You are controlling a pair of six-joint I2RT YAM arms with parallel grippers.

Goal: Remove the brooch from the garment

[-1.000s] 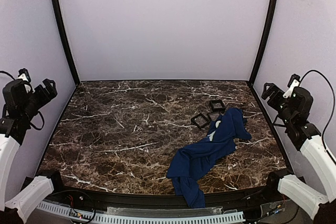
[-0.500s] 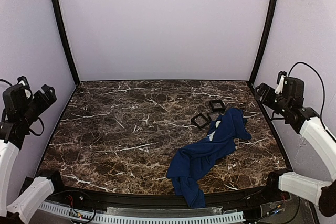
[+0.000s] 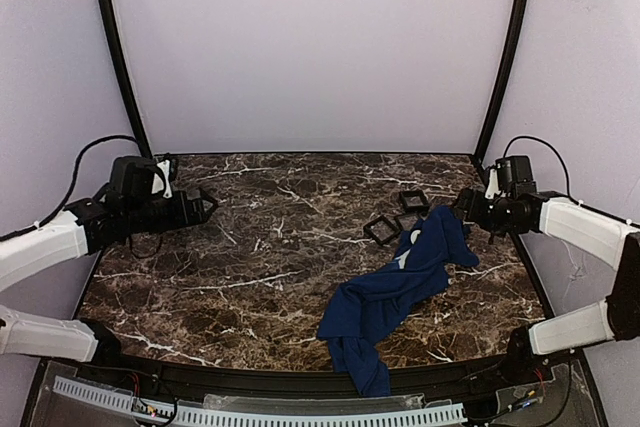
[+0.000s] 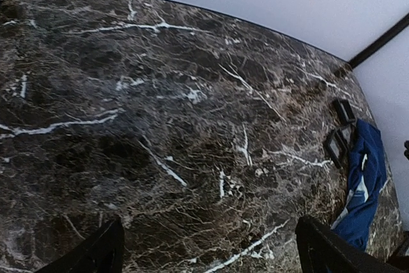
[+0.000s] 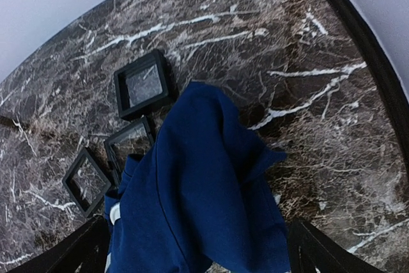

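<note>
Right gripper [image 3: 462, 209] is hovering just beside the far right end of the garment [image 3: 390, 292]. Its jaws are spread wide and are holding nothing. In its own wrist view the two dark fingers [image 5: 80, 247] are showing on either side of the cloth [image 5: 204, 202]; whether they are touching it cannot be told. Left gripper [image 3: 205, 204] is hanging well apart from the garment, off to its left over bare desk [image 3: 250, 247], and its jaws are likewise standing wide and empty.

The garment is lying on the desk as a crumpled, elongated heap of dark navy blue cloth, running diagonally from a bunched far end down to a narrower near end. Soft folds and ridges are running along its length, so no sleeve or neckline can be made out clearly. A small streak of pale grey-white print [image 3: 403, 259] is peeking out between folds towards the far end, on the garment's left side.

Three black square trays are sitting at the garment's far left. One [image 5: 142, 85] is lying just beyond the cloth, a second [image 5: 131, 142] is being overlapped by a fold, and a third [image 5: 86, 180] is lying just beside the garment's left edge.

As for the brooch, no small glinting piece is standing out on the cloth in any view, so where it is sitting on the garment cannot be told.
</note>
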